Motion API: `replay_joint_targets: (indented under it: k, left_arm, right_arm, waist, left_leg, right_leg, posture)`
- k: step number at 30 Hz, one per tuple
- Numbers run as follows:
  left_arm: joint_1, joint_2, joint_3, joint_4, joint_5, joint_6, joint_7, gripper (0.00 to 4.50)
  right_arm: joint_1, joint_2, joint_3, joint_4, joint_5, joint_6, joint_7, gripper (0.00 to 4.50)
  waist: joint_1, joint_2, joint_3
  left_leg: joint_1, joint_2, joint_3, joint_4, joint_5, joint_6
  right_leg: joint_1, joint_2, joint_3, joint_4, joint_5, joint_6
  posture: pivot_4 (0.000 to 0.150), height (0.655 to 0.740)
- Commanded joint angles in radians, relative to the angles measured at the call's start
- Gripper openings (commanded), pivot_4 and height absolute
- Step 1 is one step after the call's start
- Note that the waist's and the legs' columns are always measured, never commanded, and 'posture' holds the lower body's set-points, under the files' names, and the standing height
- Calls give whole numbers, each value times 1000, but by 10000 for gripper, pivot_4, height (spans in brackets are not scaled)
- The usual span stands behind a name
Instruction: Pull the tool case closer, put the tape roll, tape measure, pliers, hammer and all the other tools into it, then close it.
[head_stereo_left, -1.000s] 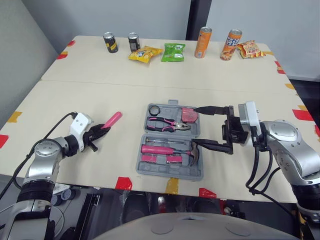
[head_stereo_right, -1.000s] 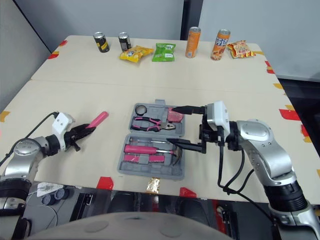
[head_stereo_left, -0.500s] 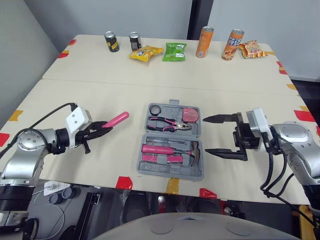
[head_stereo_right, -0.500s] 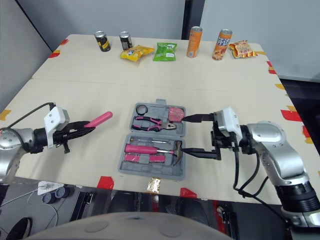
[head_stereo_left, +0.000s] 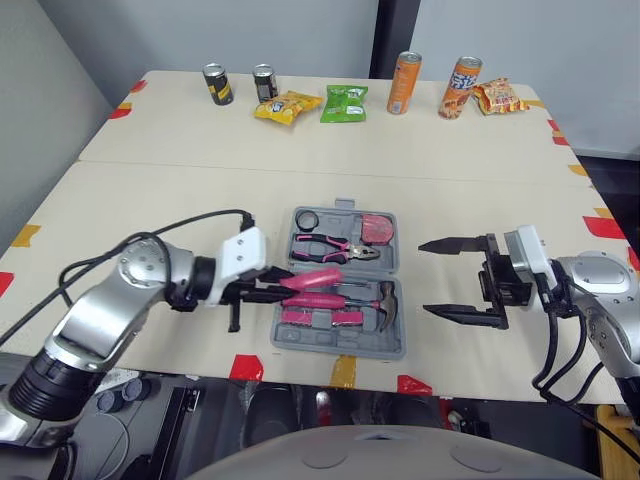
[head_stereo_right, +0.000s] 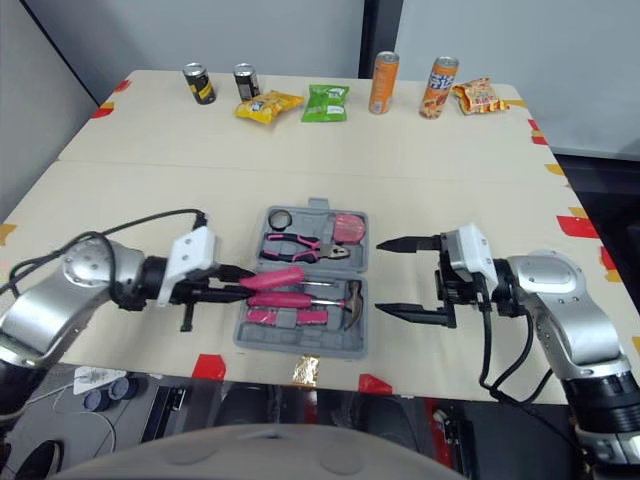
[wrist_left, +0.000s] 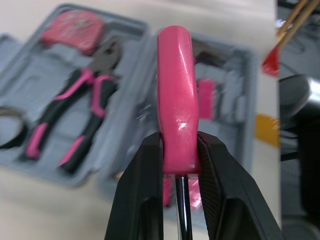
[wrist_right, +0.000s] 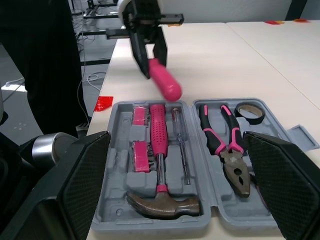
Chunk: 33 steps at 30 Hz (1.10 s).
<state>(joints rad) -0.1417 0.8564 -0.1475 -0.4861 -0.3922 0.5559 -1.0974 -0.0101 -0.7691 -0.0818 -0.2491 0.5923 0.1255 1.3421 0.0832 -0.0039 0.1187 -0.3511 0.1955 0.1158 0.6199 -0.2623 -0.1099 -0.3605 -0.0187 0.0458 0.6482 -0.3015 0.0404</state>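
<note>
Left gripper (head_stereo_left: 272, 291), clamped on the pink screwdriver (head_stereo_left: 315, 278) at centre frame, should lower it level into the case's (head_stereo_left: 340, 351) lower half; right gripper (head_stereo_left: 423, 277) hangs wide open.

— What's the room like from where you're standing?
— Plain. A grey wall (head_stereo_left: 250, 30) runs behind the table (head_stereo_left: 300, 140), broken by one dark upright strip (head_stereo_left: 395, 30). A grey partition (head_stereo_left: 40, 80) closes off the left side.
— And the table itself?
— Cream top, two slabs butted together along a seam (head_stereo_left: 200, 166). Scraps of red tape (head_stereo_left: 607, 229) and yellow tape (head_stereo_left: 27, 234) sit at its edges.
— Anything along the back?
— Two dark cans (head_stereo_left: 217, 84), two orange cans (head_stereo_left: 404, 83) and some snack packets (head_stereo_left: 344, 103), lined up near the far edge.
— Floor?
— Dark grey floor (head_stereo_left: 610, 168) past the right end. The light falls soft and even over the tabletop.
</note>
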Motion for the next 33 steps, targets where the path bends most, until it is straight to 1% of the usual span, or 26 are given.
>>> replay_joint_targets:
  k: [1,3,7,9,12,14,16,17,19,20,23,25,30,33]
  left_arm:
    - [-9,-3,2,-12,3,-24,8,4217]
    - [-7,-2,6,7,13,-42,5,4217]
    - [4,-15,50,48,4,-12,57,4217]
    - [20,-35,82,99,30,-29,116,4217]
    - [45,-86,156,154,34,35,247,4217]
    - [65,-152,231,152,31,130,387,4217]
    - [91,-246,318,110,17,237,538,4217]
    - [102,-307,368,80,15,319,627,4217]
    - [119,-393,422,25,20,417,739,4217]
    - [129,-415,429,0,24,438,765,4217]
    - [150,-432,426,-44,6,440,761,4217]
    - [142,-394,415,-22,20,414,741,4217]
    - [104,-305,423,118,44,328,691,4217]
    - [100,-318,442,183,46,292,704,4217]
  right_arm:
    - [12,-3,-35,-59,16,-7,-17,45000]
    - [17,-3,-33,-72,21,-2,-25,45000]
    - [21,-3,-30,-86,28,4,-35,45000]
    - [17,-1,-27,-85,30,3,-33,45000]
    - [4,0,-24,-90,40,6,-30,45000]
    - [-4,1,-24,-93,49,13,-31,45000]
    - [-9,1,-23,-89,52,15,-29,45000]
    - [-14,2,-21,-85,53,16,-28,45000]
    - [-19,3,-17,-79,52,16,-25,45000]
    - [-20,3,-15,-78,52,16,-23,45000]
    - [-27,6,-9,-75,53,18,-20,45000]
    - [-38,7,-3,-70,53,20,-16,45000]
    - [-59,15,5,-57,47,21,-11,45000]
    - [-63,18,6,-55,43,19,-11,45000]
  waist:
    - [0,0,0]
    - [0,0,0]
    - [1,0,0]
    - [0,0,0]
    - [-1,0,0]
    - [-1,0,0]
    - [-1,0,0]
    - [-2,0,0]
    - [-3,0,0]
    - [-2,-1,0]
    - [1,-2,1]
    - [4,-2,1]
    - [6,-1,1]
    - [4,-1,1]
  left_leg:
    - [0,0,0,0,0,0]
    - [0,0,0,0,0,0]
    - [0,0,0,0,0,0]
    - [0,0,0,0,0,0]
    - [0,0,0,0,0,0]
    - [0,0,0,1,0,0]
    - [-1,0,0,1,0,0]
    - [-1,0,0,2,0,0]
    - [-2,0,-1,3,0,0]
    - [-2,0,-1,3,0,0]
    - [-2,0,-3,3,0,0]
    - [-2,0,-3,3,0,0]
    - [-1,0,-4,2,0,0]
    - [-1,0,-3,2,0,0]
  right_leg:
    - [0,0,0,0,0,0]
    - [0,1,0,0,0,0]
    - [0,0,0,0,0,0]
    - [0,1,0,0,0,0]
    - [0,1,0,0,0,0]
    - [0,1,0,0,0,0]
    - [0,0,0,0,0,0]
    - [0,0,0,0,0,0]
    - [0,0,-1,0,0,0]
    - [1,0,-1,0,0,0]
    - [1,0,-2,-1,0,0]
    - [2,0,-2,-1,0,0]
    - [2,1,-2,-1,0,0]
    - [2,0,-2,-2,0,0]
  posture:
    - [1500,7400]
    - [1500,7400]
    - [1500,7400]
    - [1500,7400]
    - [1500,7400]
    - [1500,7400]
    - [1500,7400]
    - [1500,7400]
    - [1500,7400]
    - [1500,7400]
    - [1500,7400]
    - [1500,7400]
    - [1500,7400]
    - [1500,7400]
